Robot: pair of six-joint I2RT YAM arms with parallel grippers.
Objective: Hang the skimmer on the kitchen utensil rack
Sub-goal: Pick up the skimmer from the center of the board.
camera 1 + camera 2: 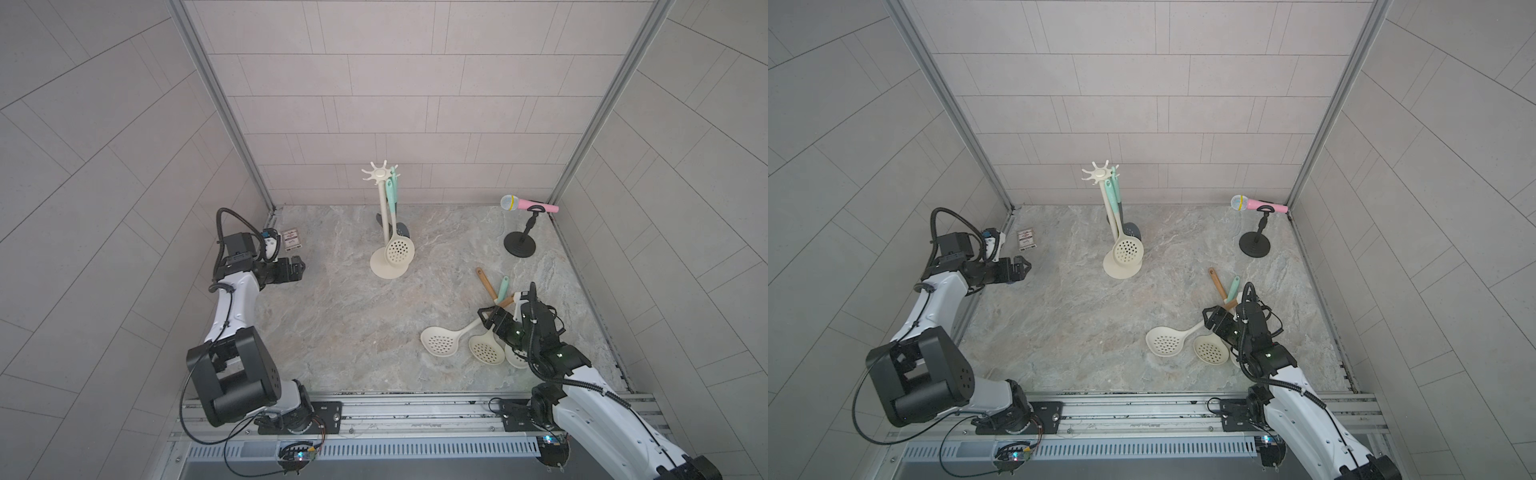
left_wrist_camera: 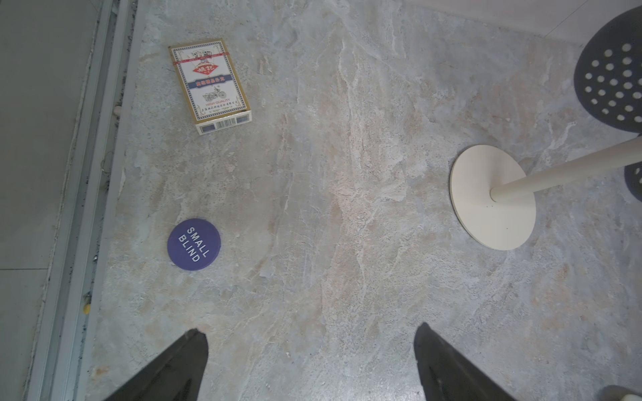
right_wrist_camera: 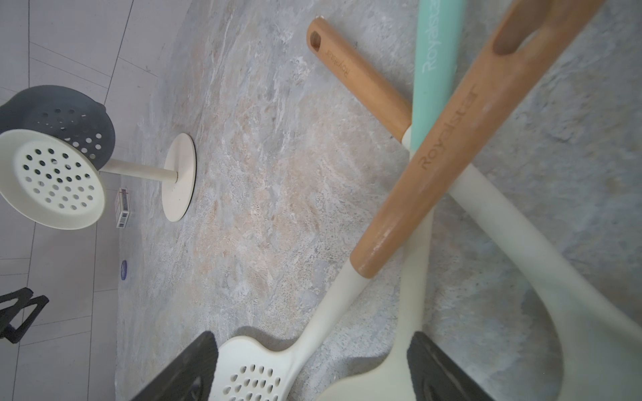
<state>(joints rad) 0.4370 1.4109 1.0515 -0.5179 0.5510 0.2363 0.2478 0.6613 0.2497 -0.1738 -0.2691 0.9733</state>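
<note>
Right jaws spread wide and clamped on nothing, lowered astride a crossed pile of three skimmers at the front right of the marbled grey tabletop (image 1: 332,324). Between the black fingers (image 3: 187,371), in the right wrist view: the pale neck and holed head of the cream perforated skimmer with a wooden handle (image 3: 427,163), and beside it the neck of a cream skimmer with a mint-green handle (image 3: 436,52); contact between finger and neck impossible to tell. Wooden handle laid slantwise over the mint one and over a third cream skimmer, also wooden-handled (image 3: 354,73). Left jaws just as wide, empty, hanging above bare tabletop near the left edge, with a round purple chip lettered SMALL BLIND (image 2: 194,244) and a boxed deck of playing cards (image 2: 210,85) lying ahead. Well apart from the pile, at the back middle: the tall cream kitchen utensil rack with round flat base, thin pole and star-shaped crown of hooks (image 1: 381,208), upright. Hung from its hooks: a hanging cream skimmer with a mint handle (image 1: 398,249) and, behind it, a dark grey perforated utensil (image 1: 1131,230). In the back right corner, a pink microphone (image 1: 534,204) resting across a short black stand (image 1: 519,246).
</note>
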